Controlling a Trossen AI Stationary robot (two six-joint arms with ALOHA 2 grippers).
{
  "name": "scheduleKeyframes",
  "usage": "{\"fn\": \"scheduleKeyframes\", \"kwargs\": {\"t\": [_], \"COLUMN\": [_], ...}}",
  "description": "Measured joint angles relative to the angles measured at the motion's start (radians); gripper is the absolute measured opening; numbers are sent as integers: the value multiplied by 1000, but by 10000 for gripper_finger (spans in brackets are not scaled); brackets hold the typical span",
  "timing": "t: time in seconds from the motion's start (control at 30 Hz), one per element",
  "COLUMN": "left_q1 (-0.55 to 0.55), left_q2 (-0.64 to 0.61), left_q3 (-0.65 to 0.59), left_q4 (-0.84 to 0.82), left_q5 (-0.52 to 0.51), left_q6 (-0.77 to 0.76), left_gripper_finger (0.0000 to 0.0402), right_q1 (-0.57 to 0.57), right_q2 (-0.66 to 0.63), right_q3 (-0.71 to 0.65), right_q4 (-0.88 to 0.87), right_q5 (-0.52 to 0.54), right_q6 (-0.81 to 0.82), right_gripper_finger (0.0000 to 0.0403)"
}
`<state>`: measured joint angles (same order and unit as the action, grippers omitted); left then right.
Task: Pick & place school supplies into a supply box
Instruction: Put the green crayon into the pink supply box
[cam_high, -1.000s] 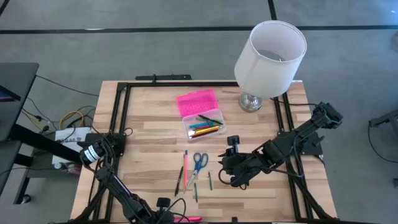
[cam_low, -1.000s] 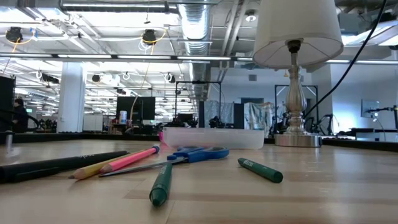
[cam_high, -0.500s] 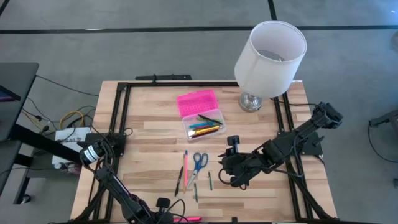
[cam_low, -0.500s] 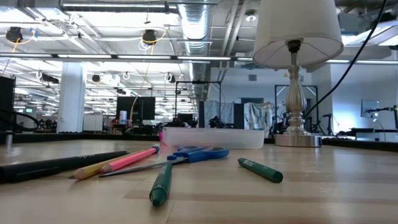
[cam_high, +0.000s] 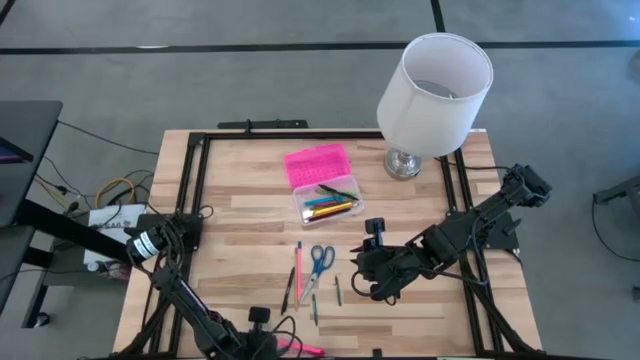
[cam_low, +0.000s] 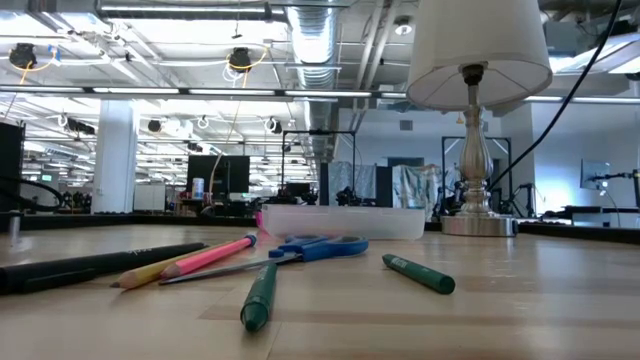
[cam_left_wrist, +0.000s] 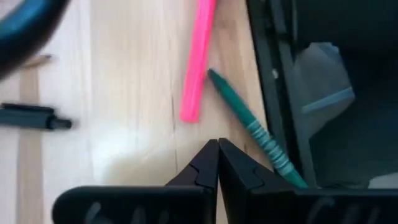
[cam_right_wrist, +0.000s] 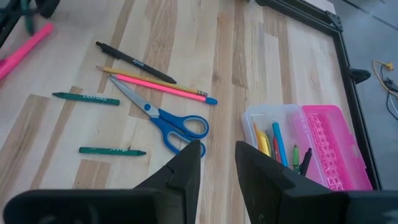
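**Left gripper clenching on nothing at the bench's near edge**

We are watching the left gripper (cam_left_wrist: 218, 163) hanging over the bench (cam_high: 240, 230) near its front rail, fingers pressed fully together with nothing between them. A pink marker (cam_left_wrist: 198, 59) and a green pen (cam_left_wrist: 249, 124) are lying just ahead of its tips, untouched. We are judging the risk plainly: if the arm is lifting away now, it is leaving empty-handed, and a blind push forward could be nudging the green pen off the edge beside the frame.

The right gripper (cam_right_wrist: 217, 163) is hovering released, jaws apart and holding nothing, above the blue-handled scissors (cam_right_wrist: 163, 118). Beside those are lying a pink pencil (cam_right_wrist: 163, 87), a black pen (cam_right_wrist: 134, 62) and two green crayons (cam_right_wrist: 86, 98). A careless descent here could be scattering that tight cluster.

The supply box (cam_high: 328, 203) is sitting open mid-bench with several pens inside, its pink lid (cam_high: 317, 163) folded back toward the bench's far edge.
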<state>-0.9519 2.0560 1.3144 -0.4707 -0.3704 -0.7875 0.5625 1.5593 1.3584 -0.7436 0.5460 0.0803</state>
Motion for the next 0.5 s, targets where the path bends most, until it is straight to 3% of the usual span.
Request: {"fn": "scheduleKeyframes", "kwargs": {"t": [0.17, 0.5], "left_q1": [1, -3], "left_q2": [-1, -4], "left_q3": [28, 121], "left_q4": [-108, -404], "left_q5": [-27, -193], "left_q6": [-38, -205], "left_gripper_finger": [0, 1], "right_q1": [0, 0], "right_q2": [0, 0], "right_q3": [-4, -4], "right_q4": [-2, 0], "right_q5": [-14, -24], "right_q6": [0, 1], "right_gripper_finger": [95, 95]}}
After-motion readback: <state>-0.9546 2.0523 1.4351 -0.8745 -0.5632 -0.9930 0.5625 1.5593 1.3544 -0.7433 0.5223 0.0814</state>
